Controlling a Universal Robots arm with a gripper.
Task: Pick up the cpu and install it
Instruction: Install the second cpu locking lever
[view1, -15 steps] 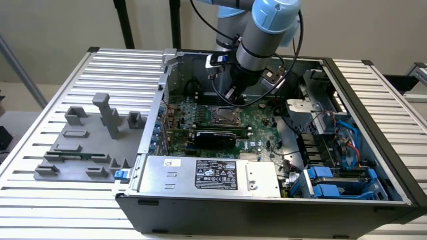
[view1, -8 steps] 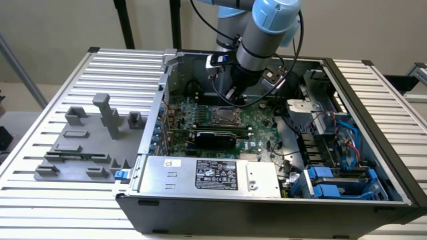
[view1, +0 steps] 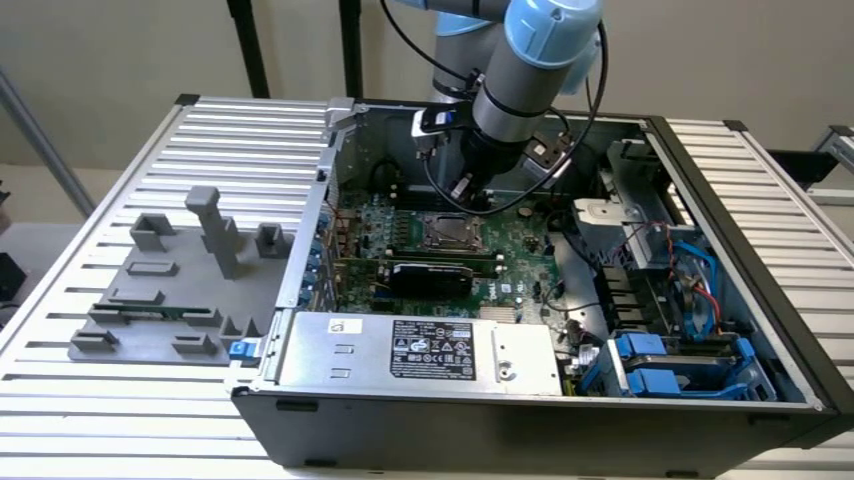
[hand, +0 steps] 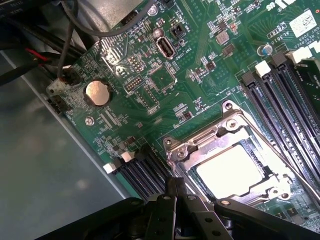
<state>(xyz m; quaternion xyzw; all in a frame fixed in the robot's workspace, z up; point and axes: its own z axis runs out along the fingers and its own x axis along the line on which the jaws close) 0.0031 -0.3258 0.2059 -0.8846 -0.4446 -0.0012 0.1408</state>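
Observation:
The cpu (hand: 229, 167), a flat square chip with a pale silvery top, lies inside the metal socket frame (hand: 200, 145) on the green motherboard (hand: 165, 75). My gripper (hand: 176, 184) hovers just beside the socket's edge with its dark fingers pressed together and nothing between them. In the exterior view the gripper (view1: 467, 195) hangs from the blue-jointed arm (view1: 534, 50) inside the open computer case, a little above and behind the socket (view1: 445, 232).
Black memory slots (hand: 280, 100) flank the socket, and a coin battery (hand: 97, 93) sits on the board. Cables (view1: 574, 160), a power supply (view1: 427, 350) and blue drive bays (view1: 667, 365) crowd the case. A grey fixture with upright blocks (view1: 187, 280) stands on the slatted table at the exterior view's left.

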